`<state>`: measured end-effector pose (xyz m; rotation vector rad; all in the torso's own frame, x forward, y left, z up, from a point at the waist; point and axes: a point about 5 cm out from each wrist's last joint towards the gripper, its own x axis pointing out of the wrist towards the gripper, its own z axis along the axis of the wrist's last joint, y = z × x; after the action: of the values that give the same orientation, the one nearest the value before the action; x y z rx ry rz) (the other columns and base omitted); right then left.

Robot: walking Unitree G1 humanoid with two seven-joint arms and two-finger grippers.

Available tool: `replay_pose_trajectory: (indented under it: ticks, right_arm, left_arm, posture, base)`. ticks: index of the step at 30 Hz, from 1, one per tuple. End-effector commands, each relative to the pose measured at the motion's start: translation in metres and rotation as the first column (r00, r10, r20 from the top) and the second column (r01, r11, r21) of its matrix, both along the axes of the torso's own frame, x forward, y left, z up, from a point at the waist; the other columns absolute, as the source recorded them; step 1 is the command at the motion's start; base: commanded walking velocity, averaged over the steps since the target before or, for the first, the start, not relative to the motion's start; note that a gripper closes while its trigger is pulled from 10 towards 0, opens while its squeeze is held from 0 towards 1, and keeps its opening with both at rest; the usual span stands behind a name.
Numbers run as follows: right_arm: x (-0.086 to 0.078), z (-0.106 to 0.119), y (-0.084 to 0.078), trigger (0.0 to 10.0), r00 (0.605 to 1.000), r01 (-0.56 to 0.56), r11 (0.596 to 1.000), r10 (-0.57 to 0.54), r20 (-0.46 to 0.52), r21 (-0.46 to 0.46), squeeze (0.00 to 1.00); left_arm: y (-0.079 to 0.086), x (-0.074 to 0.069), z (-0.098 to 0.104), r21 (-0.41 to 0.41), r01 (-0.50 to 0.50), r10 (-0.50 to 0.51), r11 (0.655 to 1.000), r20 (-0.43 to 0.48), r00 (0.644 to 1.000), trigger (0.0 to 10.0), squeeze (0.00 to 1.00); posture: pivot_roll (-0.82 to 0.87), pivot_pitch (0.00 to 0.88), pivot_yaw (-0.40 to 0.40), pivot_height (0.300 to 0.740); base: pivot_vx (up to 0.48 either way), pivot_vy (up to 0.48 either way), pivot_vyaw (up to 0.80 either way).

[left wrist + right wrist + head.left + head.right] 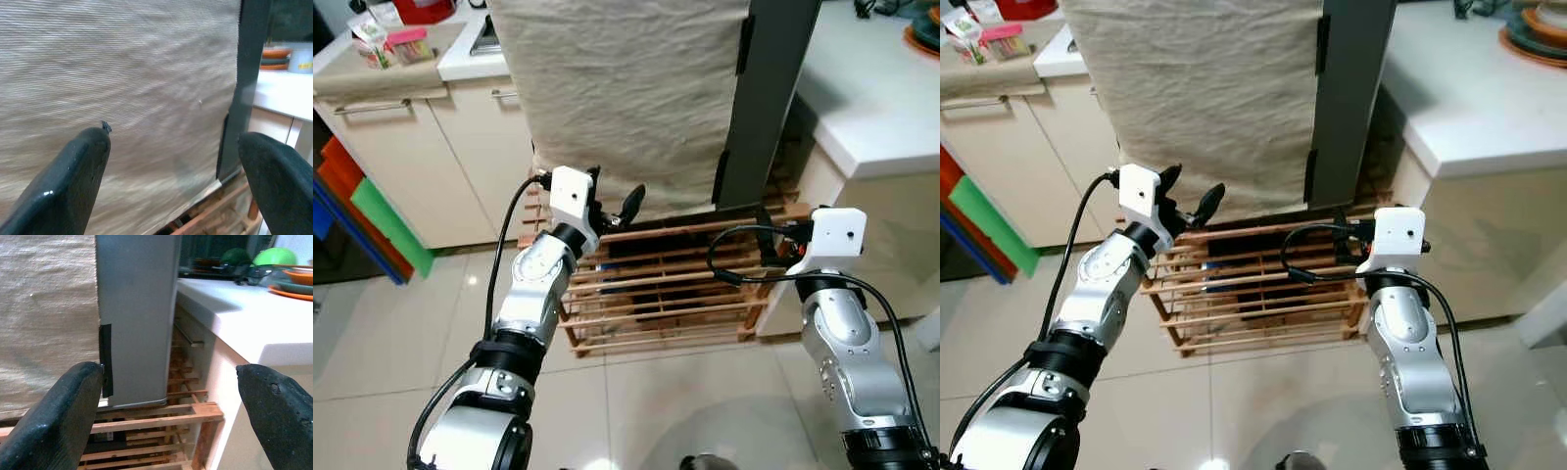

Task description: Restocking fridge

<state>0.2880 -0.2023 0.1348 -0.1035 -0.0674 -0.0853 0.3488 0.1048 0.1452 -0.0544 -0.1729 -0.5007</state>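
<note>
The tall grey metal fridge (773, 98) stood upright on a slatted wooden pallet (705, 294), its front draped in a wrinkled beige cloth (617, 98), close beside the white counter (871, 98).

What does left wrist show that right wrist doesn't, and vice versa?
Left wrist alone: the beige cloth taking up most of the picture, and a white container beside stacked dishes on the counter.

Right wrist alone: the grey fridge side close up with a black strip on its edge, and the white counter stretching back to green bowls.

Both: open hand fingers in the foreground, some cloth, the fridge's dark edge, pallet wood and orange dishes.
</note>
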Motion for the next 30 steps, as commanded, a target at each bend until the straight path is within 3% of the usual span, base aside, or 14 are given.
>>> replay_pose_trajectory:
  ticks: [1, 6, 20, 24, 30]
  right_arm:
    - [0.002, -0.005, 0.005, 10.0, 1.0, -0.021, 1.0, 0.021, -0.014, 0.019, 0.0]
    - [0.006, -0.007, 0.012, 10.0, 0.999, -0.049, 0.999, 0.049, -0.008, 0.01, 0.0]
    - [-0.008, -0.015, 0.001, 10.0, 1.0, 0.018, 1.0, -0.018, 0.003, 0.004, 0.0]
    - [-0.01, -0.016, 0.001, 10.0, 1.0, 0.017, 1.0, -0.017, 0.005, 0.003, 0.0]
    - [-0.002, -0.015, 0.002, 10.0, 1.0, 0.018, 1.0, -0.018, 0.0, -0.006, 0.0]
  left_arm:
    - [0.017, -0.003, -0.006, 0.0, -0.054, 0.054, 0.999, -0.04, 0.998, 10.0, 0.0]
    - [0.019, -0.007, -0.008, -0.01, -0.083, 0.082, 0.997, -0.07, 0.994, 10.0, 0.0]
    - [0.022, -0.006, -0.01, 0.016, -0.086, 0.087, 0.996, -0.106, 0.991, 10.0, 0.0]
    - [0.02, -0.006, -0.009, 0.024, -0.076, 0.078, 0.997, -0.099, 0.992, 10.0, 0.0]
    - [0.028, -0.008, 0.001, -0.017, -0.079, 0.078, 0.997, -0.054, 0.995, 10.0, 0.0]
  posture:
    - [-0.04, 0.0, 0.033, 0.732]
    - [-0.05, 0.0, 0.029, 0.732]
    - [-0.09, 0.0, 0.079, 0.732]
    - [-0.08, 0.0, 0.077, 0.732]
    - [-0.06, 0.0, 0.071, 0.732]
  base:
    - [0.0, 0.472, -0.79]
    - [0.0, 0.478, -0.79]
    - [0.0, 0.48, 0.0]
    - [0.0, 0.48, 0.0]
    - [0.0, 0.48, -0.78]
